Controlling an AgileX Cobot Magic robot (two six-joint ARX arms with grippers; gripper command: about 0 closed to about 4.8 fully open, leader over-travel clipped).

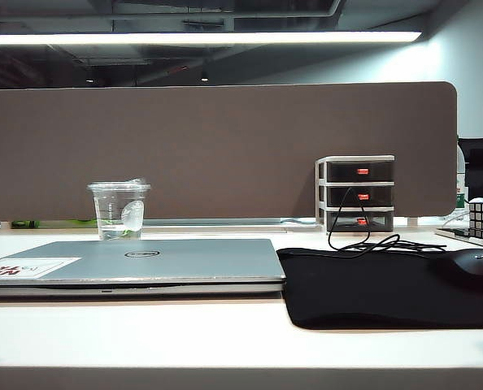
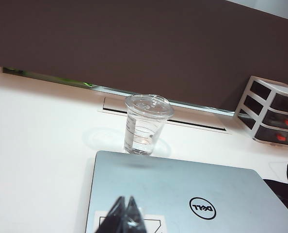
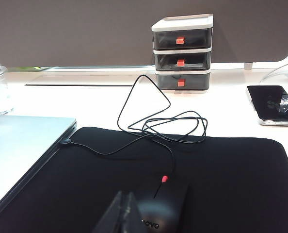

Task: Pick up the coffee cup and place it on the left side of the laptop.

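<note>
White desk [image 1: 144, 333] backed by a brown partition panel [image 1: 217, 146], exterior view. Laptop [image 1: 144, 262] lies closed at left of centre; coffee cup [image 1: 119, 210] stands upright behind it, toward 11 o'clock from the lid logo. Black mouse pad [image 1: 388, 284] at 3 o'clock of the laptop, just beside it. Small drawer unit [image 1: 355, 193] against the panel. Neither arm shows here.

Left wrist view: left gripper [image 2: 126, 216] hangs over the laptop [image 2: 183, 194] lid, its dark fingertips pressed together, holding nothing. Coffee cup [image 2: 145, 124] stands beyond the laptop's far edge, lid on.

Right wrist view: right gripper [image 3: 122, 213] over the mouse pad [image 3: 221, 179], tips together, empty, close beside a black mouse [image 3: 161, 211]. Cable [image 3: 153, 121] loops toward the drawer unit [image 3: 183, 51]. Phone [image 3: 272, 104] lies off the pad.
</note>
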